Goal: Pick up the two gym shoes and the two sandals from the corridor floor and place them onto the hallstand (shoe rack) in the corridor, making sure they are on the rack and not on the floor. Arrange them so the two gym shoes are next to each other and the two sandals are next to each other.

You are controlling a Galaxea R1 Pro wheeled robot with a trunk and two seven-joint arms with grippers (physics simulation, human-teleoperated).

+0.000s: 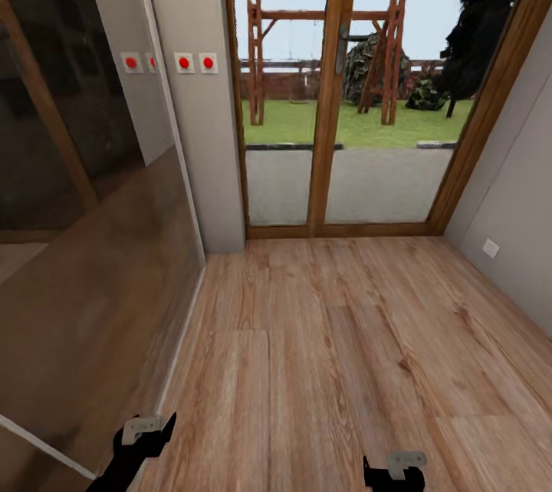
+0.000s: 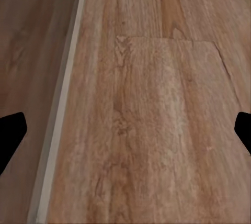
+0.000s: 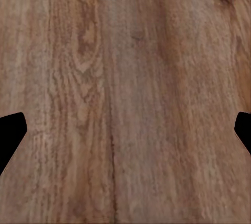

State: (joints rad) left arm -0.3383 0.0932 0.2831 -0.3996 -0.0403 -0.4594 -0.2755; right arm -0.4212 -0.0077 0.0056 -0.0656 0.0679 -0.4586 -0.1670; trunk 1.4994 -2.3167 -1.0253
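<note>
Floor (image 1: 330, 354): light brown wood-grain planks, running from the near edge to the far glass door.
Door (image 1: 333, 86): far end, wood-framed, two glass panes; lawn and a wooden swing frame (image 1: 326, 55) outside.
Left side: glossy dark panel (image 1: 84, 247) reflecting the floor, with a pale strip along its foot; beyond it a grey wall carrying white switch plates with red buttons (image 1: 195, 62).
Right side: grey wall with one white outlet (image 1: 491, 248).
Left gripper (image 1: 146, 431): black, near left corner of the head view, just beside the foot of the glossy panel. In the left wrist view (image 2: 125, 135) the two dark fingertips (image 2: 10, 135) sit at opposite edges, well apart, nothing between them but floor and the pale strip (image 2: 63, 103).
Right gripper (image 1: 399, 469): black, near edge, right of centre. In the right wrist view (image 3: 125, 135) fingertips (image 3: 10, 135) are spread wide, holding nothing, bare planks (image 3: 125, 77) below.
Shoes, sandals, rack: cannot place them from these views.
</note>
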